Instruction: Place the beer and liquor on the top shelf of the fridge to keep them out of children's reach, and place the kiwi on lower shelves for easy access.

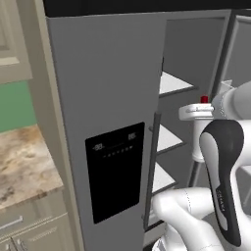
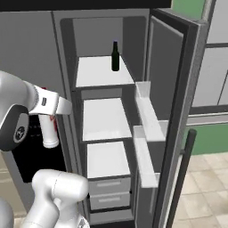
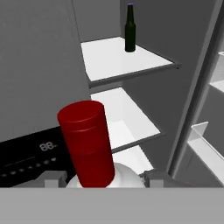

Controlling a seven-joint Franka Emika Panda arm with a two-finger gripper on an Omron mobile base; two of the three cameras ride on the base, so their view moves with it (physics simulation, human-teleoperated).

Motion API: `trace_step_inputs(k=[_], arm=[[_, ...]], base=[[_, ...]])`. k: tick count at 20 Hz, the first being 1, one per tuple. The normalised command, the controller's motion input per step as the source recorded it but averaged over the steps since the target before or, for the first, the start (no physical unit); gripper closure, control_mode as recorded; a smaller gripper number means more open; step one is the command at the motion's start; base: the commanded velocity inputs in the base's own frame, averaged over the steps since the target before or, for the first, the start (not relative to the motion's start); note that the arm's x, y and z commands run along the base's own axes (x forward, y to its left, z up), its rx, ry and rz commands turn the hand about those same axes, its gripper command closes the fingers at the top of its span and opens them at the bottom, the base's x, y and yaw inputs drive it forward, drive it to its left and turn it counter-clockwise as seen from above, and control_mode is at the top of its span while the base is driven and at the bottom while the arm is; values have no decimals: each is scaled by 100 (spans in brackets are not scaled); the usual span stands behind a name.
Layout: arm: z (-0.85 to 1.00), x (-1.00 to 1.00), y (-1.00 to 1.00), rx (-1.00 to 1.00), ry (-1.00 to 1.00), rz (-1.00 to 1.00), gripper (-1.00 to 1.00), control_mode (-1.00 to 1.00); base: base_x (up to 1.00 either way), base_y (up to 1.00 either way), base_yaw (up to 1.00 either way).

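A: The liquor point(image 3: 94, 148) sits low-centre in the hand view, gripper point(image 3: 103, 178) clamped on its shoulder below the red cap.

B: Risk?

A: It could clip the top shelf point(image 3: 127, 63) edge or knock over the beer point(image 3: 130, 29) (upper centre).

B: Hidden?

A: The kiwi; the bottle's base.

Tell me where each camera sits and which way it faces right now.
Left base view: behind-left of the arm, facing the fridge door; elbow lower right.
Right base view: behind-right, looking into the open fridge; arm at left holding the liquor.
Hand view: on the hand, over the liquor's red cap toward the top shelf.
Right base and hand views share the beer.
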Motion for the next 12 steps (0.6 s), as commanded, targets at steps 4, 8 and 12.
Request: trace_step_inputs(k=[4,8,12], arm=[[0,0,0,0,0,0,100,100],[0,0,0,0,0,0,100,100],[0,0,0,0,0,0,100,100]], base=[[15,-33,29],[14,-33,30],[15,-34,30]])
